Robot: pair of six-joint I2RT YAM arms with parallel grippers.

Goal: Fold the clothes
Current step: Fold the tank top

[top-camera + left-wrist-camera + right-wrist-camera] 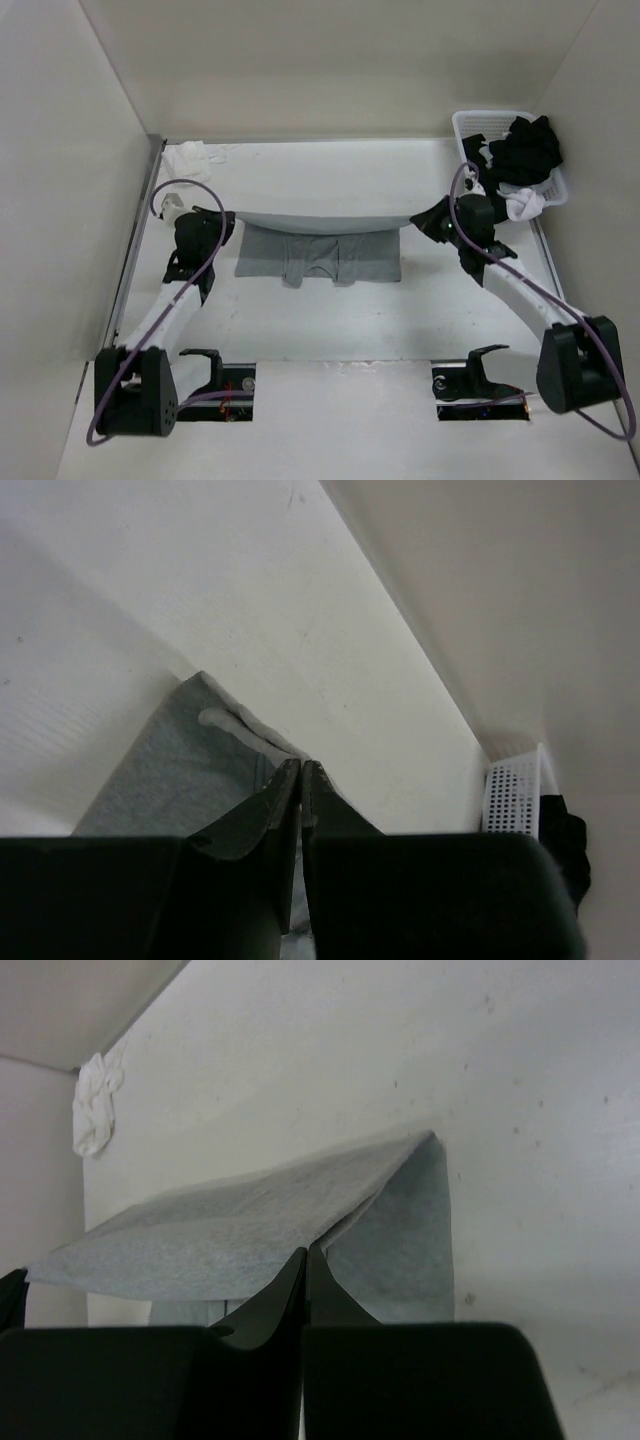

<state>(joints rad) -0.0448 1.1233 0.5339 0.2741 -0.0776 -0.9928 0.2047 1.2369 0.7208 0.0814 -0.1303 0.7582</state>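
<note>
The clothes (320, 255), a light heather-grey tank top, are stretched across the middle of the table between my two grippers. Their upper edge is lifted into a taut, slightly sagging band, and the lower part lies flat on the table with the armholes and neck toward the front. My left gripper (228, 216) is shut on the left end of that raised edge. In the left wrist view the grey knit (170, 770) runs into the closed tips (300, 765). My right gripper (420, 218) is shut on the right end, where the fabric (250, 1220) folds over at the tips (307, 1252).
A white basket (470, 120) holding black and white garments (525, 150) stands at the back right, close to the right arm. A small white cloth (195, 157) lies at the back left corner. White walls enclose the table on the left, back and right.
</note>
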